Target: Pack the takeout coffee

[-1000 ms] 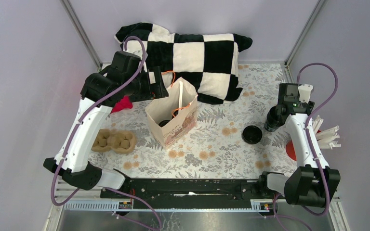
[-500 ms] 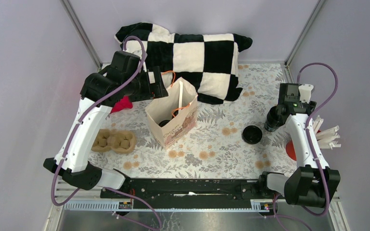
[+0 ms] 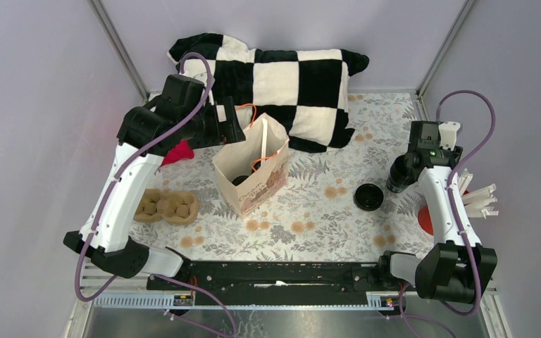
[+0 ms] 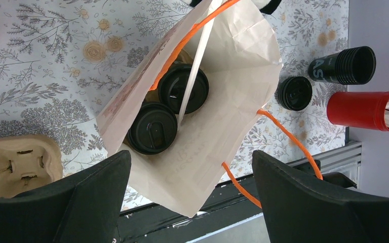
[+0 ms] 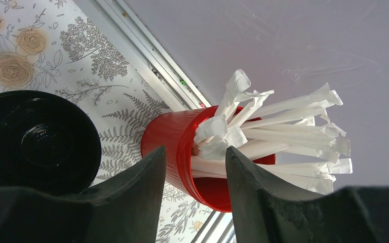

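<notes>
On the floral table (image 4: 45, 66), both coffee cups (image 4: 152, 127) sit in the bag (image 4: 238, 66) below the left gripper (image 4: 190, 159), jaws apart.

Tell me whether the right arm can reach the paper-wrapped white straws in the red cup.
Likely yes: the right hand faces the red cup, jaws apart, and the wrapped white straws poke out with nothing before them.

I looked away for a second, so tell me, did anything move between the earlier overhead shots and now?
Nothing visibly moved, and nothing was taken or let go. The left gripper hangs open over the bag, which holds both cups. The right gripper sits open by the straws. The loose lid lies where it was.
</notes>
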### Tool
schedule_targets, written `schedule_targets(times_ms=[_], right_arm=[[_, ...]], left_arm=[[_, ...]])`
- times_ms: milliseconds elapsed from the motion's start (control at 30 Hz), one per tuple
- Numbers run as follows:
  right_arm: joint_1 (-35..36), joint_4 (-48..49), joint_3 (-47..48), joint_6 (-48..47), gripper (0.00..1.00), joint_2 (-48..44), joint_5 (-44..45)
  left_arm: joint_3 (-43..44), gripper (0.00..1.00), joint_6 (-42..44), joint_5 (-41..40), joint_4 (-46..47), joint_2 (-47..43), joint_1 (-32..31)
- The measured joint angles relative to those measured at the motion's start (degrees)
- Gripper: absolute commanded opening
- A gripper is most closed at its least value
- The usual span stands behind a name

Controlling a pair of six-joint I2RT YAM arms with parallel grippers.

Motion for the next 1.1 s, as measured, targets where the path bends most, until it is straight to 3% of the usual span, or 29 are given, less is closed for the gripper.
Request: schedule_targets(times_ms=[533,967,1100], right_arm=[[-1.11,1.79,-1.66,-0.83,0.47,0.24,1.55],[-1.29,2.34,-1.7,-1.46,0.0,1.4,1.55],[-1.29,1.22,-0.96,-1.25,0.0,1.4,1.42]], left_arm=[[-0.9,0.92,0.04,0.42,-0.02,-0.02,0.79],[-1.22,0.92,0.24,0.63,0.0,-0.07,1.79],[-1.84,0.92,0.24,1.01,0.09,-0.07,1.99]])
